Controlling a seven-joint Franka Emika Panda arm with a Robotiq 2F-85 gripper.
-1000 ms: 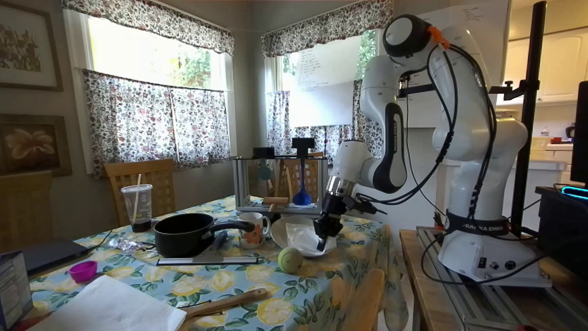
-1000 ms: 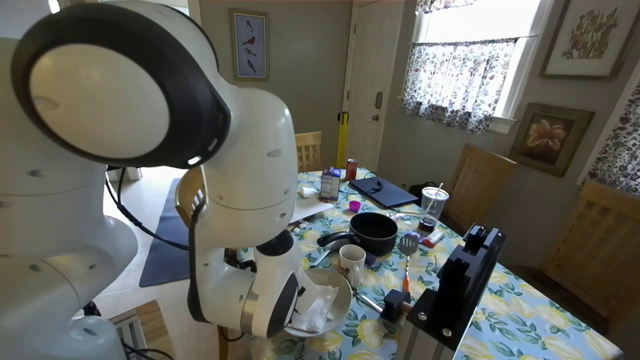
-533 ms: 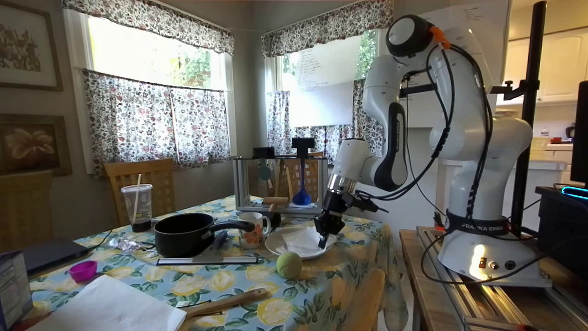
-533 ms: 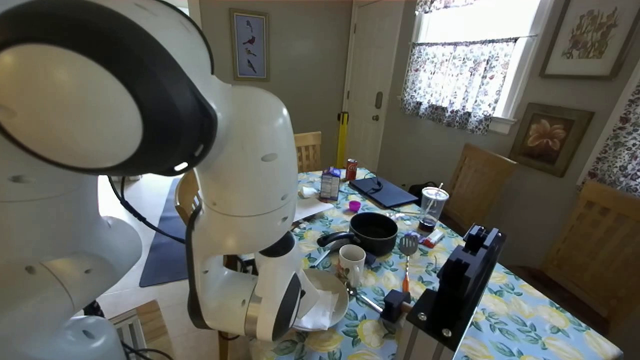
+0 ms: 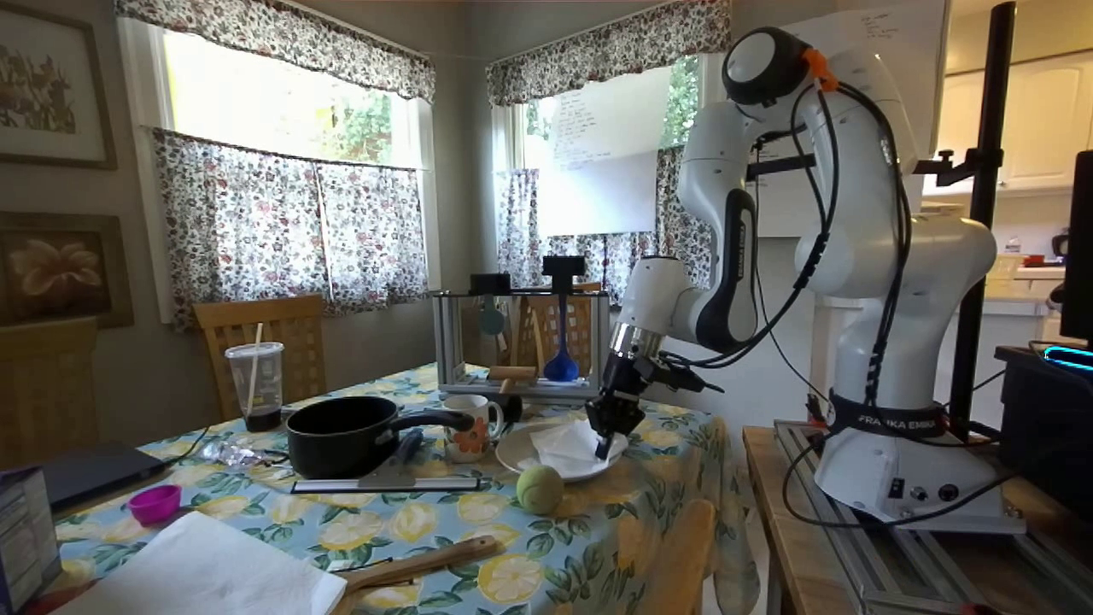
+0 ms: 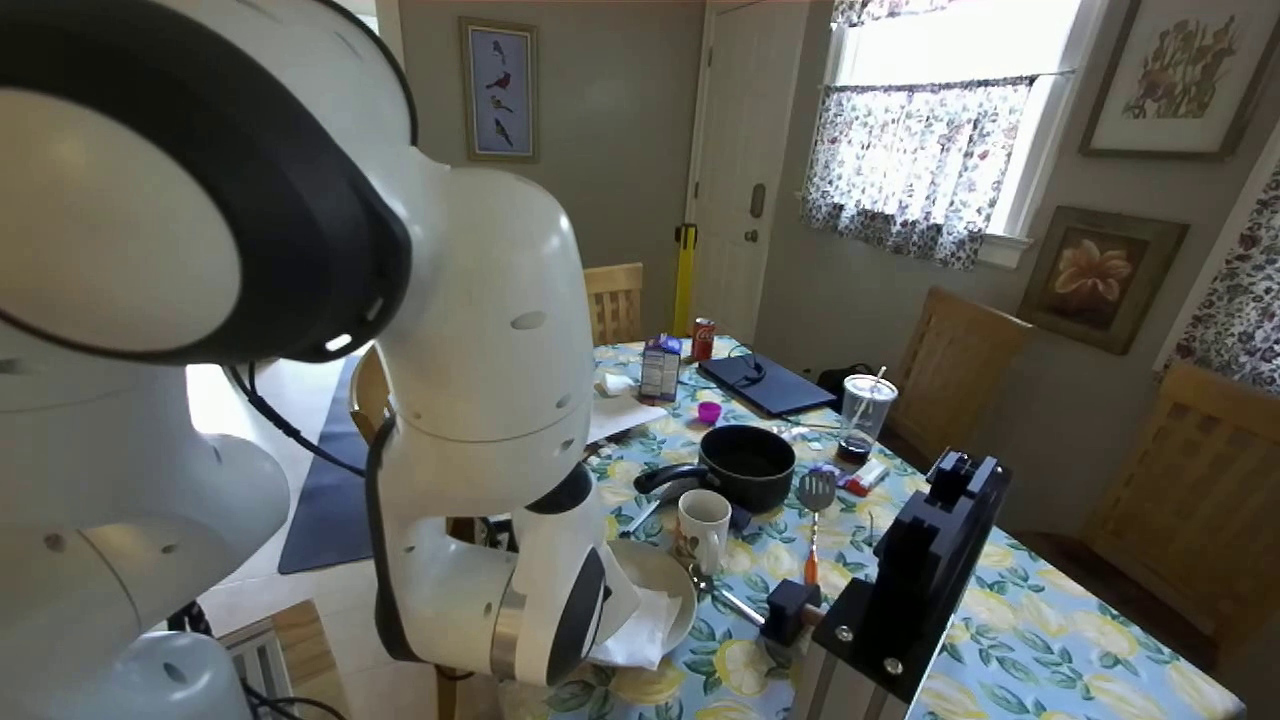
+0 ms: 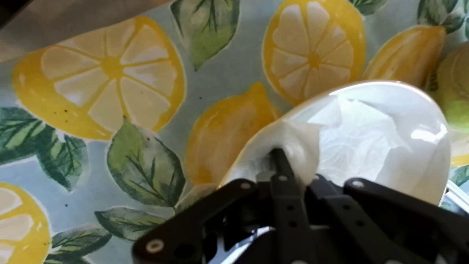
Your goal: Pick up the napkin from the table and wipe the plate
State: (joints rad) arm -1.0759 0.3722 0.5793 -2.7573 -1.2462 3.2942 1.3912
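I have my hand point(image 5: 604, 448) clenched on the napkin point(image 5: 564, 446), which lies against the plate point(image 5: 513, 448): pickup done, wiping (probably under way) unfinished.

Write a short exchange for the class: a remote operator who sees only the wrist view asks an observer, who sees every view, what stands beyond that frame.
Operator: My wrist view shows the plate with the napkin on it. What stands beside the plate, outside my frame?
Observer: In an exterior view, a white mug with an orange flower on its side.
Operator: And what comes past the mug, going away from the plate?
Observer: A black pan, visible in both exterior views.
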